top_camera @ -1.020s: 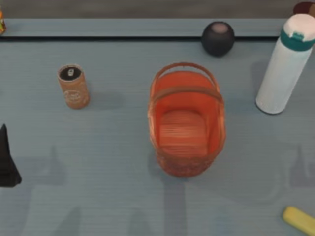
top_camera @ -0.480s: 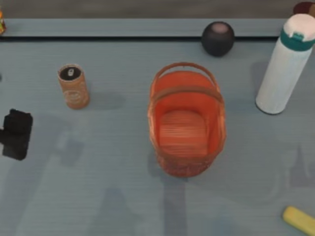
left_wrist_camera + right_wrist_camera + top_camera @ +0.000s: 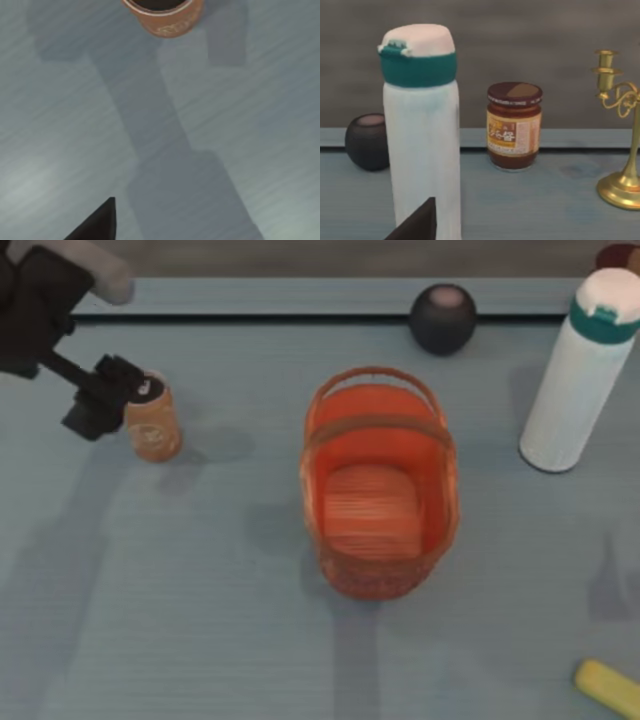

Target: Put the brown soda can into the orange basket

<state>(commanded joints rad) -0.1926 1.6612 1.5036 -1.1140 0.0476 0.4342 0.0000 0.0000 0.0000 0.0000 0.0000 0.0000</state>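
The brown soda can (image 3: pixel 152 420) stands upright on the table's left side, and its top rim shows in the left wrist view (image 3: pixel 162 17). My left gripper (image 3: pixel 110 398) hovers at the can's upper-left side, close to its top, open with nothing between its fingers. One dark fingertip (image 3: pixel 100 227) shows in the left wrist view, apart from the can. The orange basket (image 3: pixel 380 585) sits in the middle of the table with its handle across the top and is empty. My right arm is out of the top view; only its dark fingertip (image 3: pixel 420 225) shows in the right wrist view.
A tall white bottle with a teal cap (image 3: pixel 580 370) stands at the right, a dark round ball (image 3: pixel 442 318) behind the basket, and a yellow object (image 3: pixel 610 688) at the front right. The right wrist view also shows a sauce jar (image 3: pixel 514 126) and a brass candlestick (image 3: pixel 620 130).
My left arm has swung in from the table's left edge and up toward the back, arriving beside the can's top. The can and basket have not moved.
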